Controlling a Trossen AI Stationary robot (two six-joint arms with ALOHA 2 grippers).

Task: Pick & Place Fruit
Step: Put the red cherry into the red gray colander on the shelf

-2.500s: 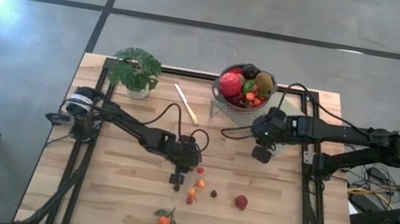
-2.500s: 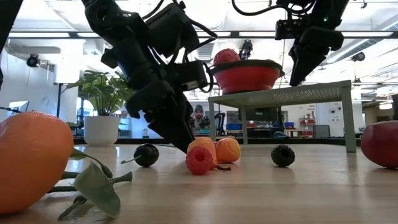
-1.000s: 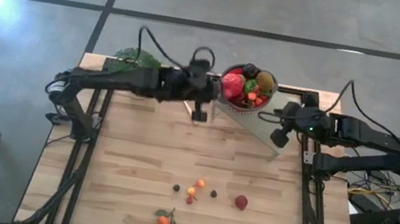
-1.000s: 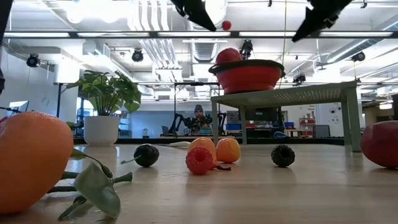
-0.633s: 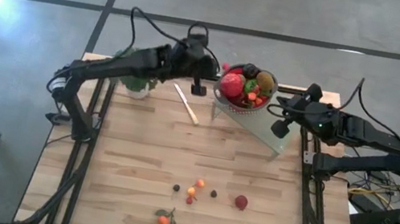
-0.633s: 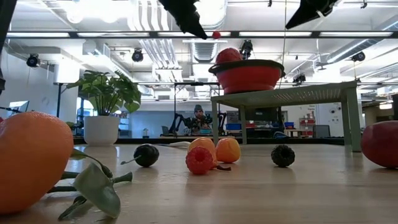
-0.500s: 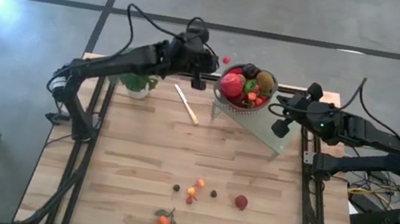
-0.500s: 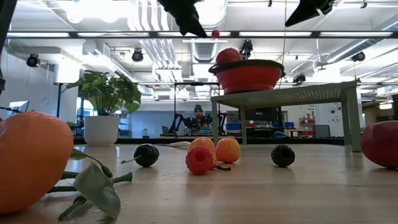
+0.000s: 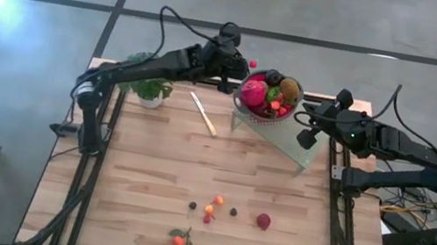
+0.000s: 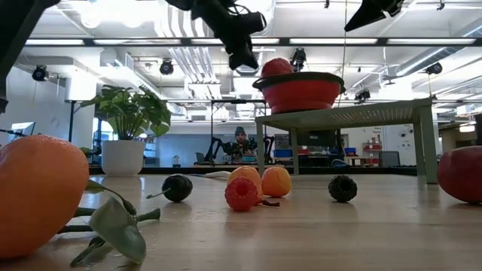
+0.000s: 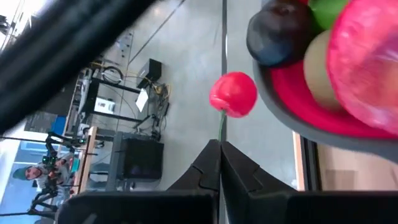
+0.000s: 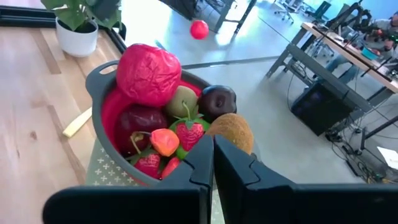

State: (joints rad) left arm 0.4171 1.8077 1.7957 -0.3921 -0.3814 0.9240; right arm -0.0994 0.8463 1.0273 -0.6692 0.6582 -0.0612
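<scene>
One small red cherry (image 11: 232, 93) hangs by its thin stem from the left gripper's (image 9: 237, 65) clenched fingers, just left of the red fruit bowl (image 9: 249, 108); the right gripper (image 9: 305, 140) waits clenched, empty, right of the bowl.

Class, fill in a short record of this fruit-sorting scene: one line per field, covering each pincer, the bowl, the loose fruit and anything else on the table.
Left pincer: shut on the stem of a small red berry, raised beside the bowl's rim
Right pincer: shut, empty, raised near the bowl
Bowl: on a pale stand, heaped with fruit
Loose fruit: leafy tangerine, red piece, small berries on the wooden table
Other items: potted plant, pale knife
</scene>
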